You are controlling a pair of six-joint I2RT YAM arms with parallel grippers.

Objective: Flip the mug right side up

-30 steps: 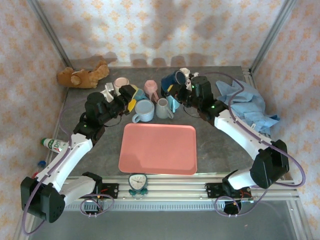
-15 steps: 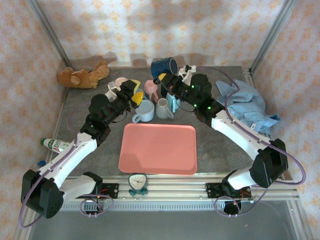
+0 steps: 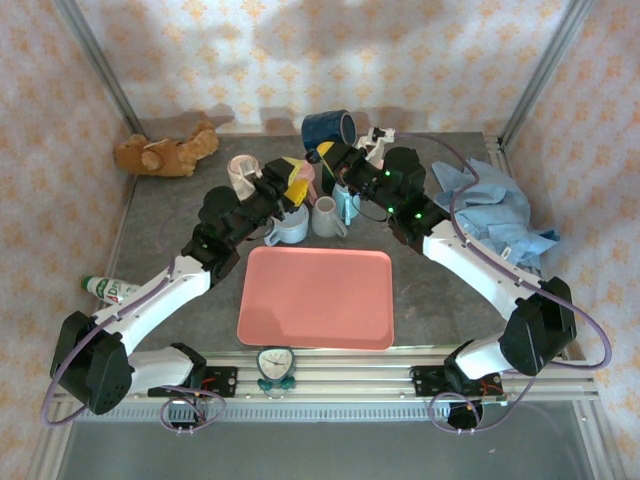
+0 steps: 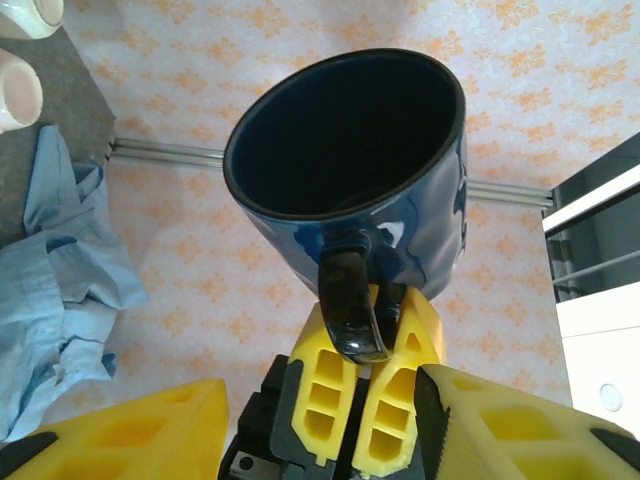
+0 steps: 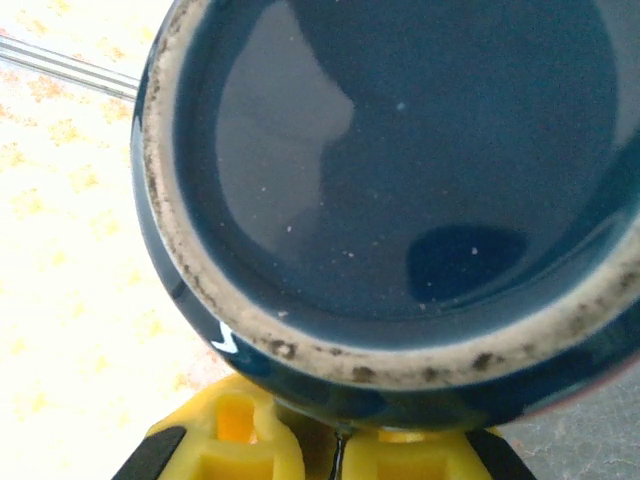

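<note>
The dark blue mug [image 3: 328, 130] hangs in the air above the back of the table, tipped on its side. My right gripper [image 3: 322, 155] is shut on its handle from below. In the right wrist view the mug's base [image 5: 400, 170] with its pale foot ring is right in front of the camera, above my right gripper [image 5: 340, 455]. The left wrist view looks into the mug's dark mouth [image 4: 345, 130], and the handle [image 4: 350, 305] sits between the right gripper's yellow fingers [image 4: 325, 385]. My left gripper [image 3: 297, 180] is open just left of and below the mug, its own fingers [image 4: 110, 435] apart and holding nothing.
Under the raised mug stands a cluster of mugs: light blue [image 3: 287, 222], grey [image 3: 327, 215], cream [image 3: 241, 170]. A pink tray [image 3: 315, 297] lies in front of them. A teddy bear [image 3: 165, 152] lies back left, a blue cloth [image 3: 500, 215] at the right, and a bottle [image 3: 110, 290] by the left edge.
The right gripper has lifted the blue mug up and to the left. The left arm has swung right toward it, and its jaws have narrowed.
</note>
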